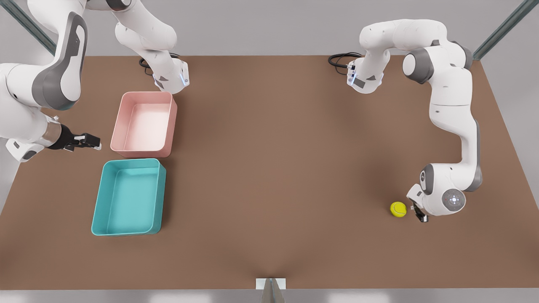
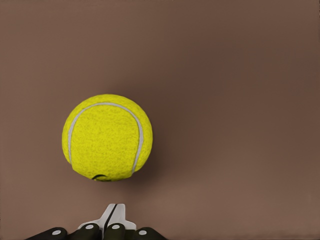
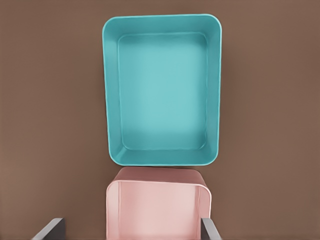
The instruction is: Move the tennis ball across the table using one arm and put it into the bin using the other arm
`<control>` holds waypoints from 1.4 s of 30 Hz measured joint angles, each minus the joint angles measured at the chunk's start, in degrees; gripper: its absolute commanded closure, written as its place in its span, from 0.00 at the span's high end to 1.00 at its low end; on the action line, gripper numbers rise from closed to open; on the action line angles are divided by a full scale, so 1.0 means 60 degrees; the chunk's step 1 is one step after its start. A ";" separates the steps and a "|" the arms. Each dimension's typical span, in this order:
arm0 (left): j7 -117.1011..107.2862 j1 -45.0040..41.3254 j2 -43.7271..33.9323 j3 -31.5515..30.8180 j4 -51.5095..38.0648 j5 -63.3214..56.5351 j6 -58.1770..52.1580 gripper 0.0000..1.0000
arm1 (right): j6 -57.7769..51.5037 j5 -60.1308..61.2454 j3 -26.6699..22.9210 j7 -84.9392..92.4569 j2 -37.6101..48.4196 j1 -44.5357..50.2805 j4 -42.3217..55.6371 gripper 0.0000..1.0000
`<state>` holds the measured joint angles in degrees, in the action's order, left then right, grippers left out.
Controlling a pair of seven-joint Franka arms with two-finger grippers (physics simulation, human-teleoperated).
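Observation:
The tennis ball (image 1: 398,209) (image 2: 107,137) rests on the brown table (image 1: 269,168) near the front view's right. My left gripper (image 1: 421,215) (image 2: 114,216) stands just beside the ball on its right, shut, with nothing between its fingers and a small gap to the ball. The teal bin (image 1: 126,198) (image 3: 162,90) sits empty at the front view's left. My right gripper (image 1: 90,142) (image 3: 130,229) hangs open to the left of the pink tub, above the table and apart from the bin; that arm waits.
An empty pink tub (image 1: 144,124) (image 3: 157,210) stands directly behind the teal bin, almost touching it. Both arm bases stand at the table's far edge. A wide stretch of bare tabletop lies between the ball and the bins.

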<state>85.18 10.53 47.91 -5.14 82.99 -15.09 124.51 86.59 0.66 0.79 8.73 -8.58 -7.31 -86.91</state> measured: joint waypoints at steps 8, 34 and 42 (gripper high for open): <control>0.0831 -0.0102 0.0066 0.0157 0.0262 -0.0048 0.0273 0.21 | -0.0020 0.0014 0.0000 0.0010 -0.0018 -0.0013 -0.0021 1.00; -0.6445 -0.2723 -0.3583 0.0053 -0.2467 0.1895 -0.5179 1.00 | 0.0029 0.0112 0.0064 0.0024 -0.0320 0.0105 0.0148 1.00; -1.0651 -0.2744 -0.5248 0.0175 -0.2182 0.2462 -0.7079 1.00 | 0.0984 -0.0007 0.0061 0.0031 -0.1571 0.1220 0.0425 1.00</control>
<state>21.27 -5.94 16.42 -4.09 69.90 -0.31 82.04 92.49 0.62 1.16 8.92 -18.01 0.01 -84.36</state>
